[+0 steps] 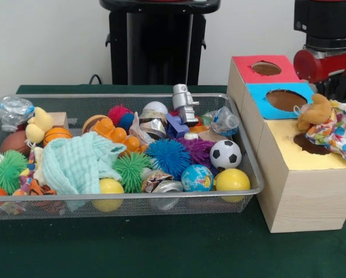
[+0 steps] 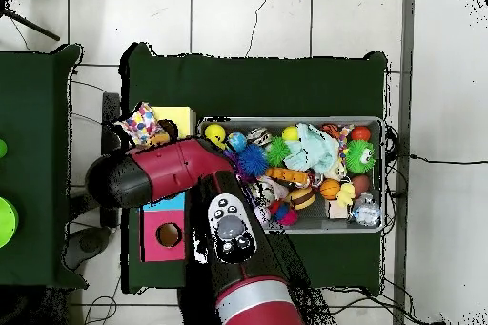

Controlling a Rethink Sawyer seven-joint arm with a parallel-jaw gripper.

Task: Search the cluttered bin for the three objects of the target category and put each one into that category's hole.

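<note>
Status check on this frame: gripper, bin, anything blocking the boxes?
Gripper hidden, state unknown. Bin still crammed with clutter. Stuffed toy and patterned cloth sit over the yellow box hole.

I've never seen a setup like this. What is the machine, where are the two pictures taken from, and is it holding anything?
The red and black thing is a robot arm. One picture looks across the table toward the robot; the other looks straight down from above. On the green table sits a wire mesh bin full of balls, spiky toys, a cloth and cans. Beside it stand three wooden boxes, each with a hole on top: red, blue and yellow. A plush toy and a dotted cloth lie at the yellow box's hole. The arm's gripper cannot be made out, so whether it holds anything is unclear.
</note>
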